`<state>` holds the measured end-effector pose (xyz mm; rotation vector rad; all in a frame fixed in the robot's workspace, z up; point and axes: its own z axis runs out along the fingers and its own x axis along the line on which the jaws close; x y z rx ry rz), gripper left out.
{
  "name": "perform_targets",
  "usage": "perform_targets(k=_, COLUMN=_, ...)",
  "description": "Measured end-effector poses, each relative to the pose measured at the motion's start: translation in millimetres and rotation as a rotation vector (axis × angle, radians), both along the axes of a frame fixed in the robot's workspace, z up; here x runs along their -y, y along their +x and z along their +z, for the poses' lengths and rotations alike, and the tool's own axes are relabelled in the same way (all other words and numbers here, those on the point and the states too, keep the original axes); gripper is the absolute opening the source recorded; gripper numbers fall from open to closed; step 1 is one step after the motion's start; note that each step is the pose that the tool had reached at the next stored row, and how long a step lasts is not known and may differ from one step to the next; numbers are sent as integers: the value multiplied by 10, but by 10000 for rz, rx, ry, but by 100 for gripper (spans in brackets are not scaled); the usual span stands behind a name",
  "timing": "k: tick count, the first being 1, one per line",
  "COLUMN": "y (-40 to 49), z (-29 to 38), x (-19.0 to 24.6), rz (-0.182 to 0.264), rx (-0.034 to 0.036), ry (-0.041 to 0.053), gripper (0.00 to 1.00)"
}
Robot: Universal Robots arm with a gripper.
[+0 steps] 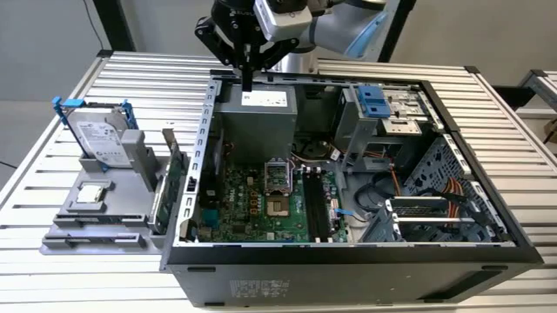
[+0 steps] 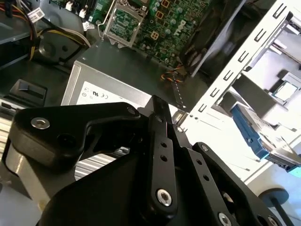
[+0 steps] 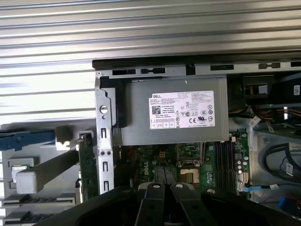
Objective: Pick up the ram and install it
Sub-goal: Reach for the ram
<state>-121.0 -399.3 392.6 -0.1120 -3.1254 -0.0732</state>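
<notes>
- The gripper [image 1: 248,83] hangs clenched, its fingers pressed together with nothing seen between them. Its tip is just above the grey power supply [image 1: 257,124] at the back of the open computer case [image 1: 348,264].
- The ram [image 1: 159,205] stands on its long edge in the grey holder [image 1: 104,225] outside the case. In the exterior view it is at about 7 o'clock of the gripper and well apart from it.
- At the ram's 2 o'clock, the taller green expansion card [image 1: 179,171] stands upright between the ram and the case's side wall.
- In the same holder, a silver hard drive [image 1: 98,138] in a blue frame stands at the ram's 12 o'clock. A small square chip [image 1: 91,193] lies flat also at its 12 o'clock.
- Inside the case, at the ram's 3 o'clock, lies the green motherboard [image 1: 252,205]. Its long dark memory slots [image 1: 315,205] are further out the same way.
- Case and holder rest on a slatted metal table [image 1: 148,78].
</notes>
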Motion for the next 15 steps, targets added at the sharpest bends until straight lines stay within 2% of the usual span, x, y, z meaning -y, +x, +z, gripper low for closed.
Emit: perform_targets(k=15, y=1, z=0, x=0, rz=0, rx=-131, ry=1, gripper=0)
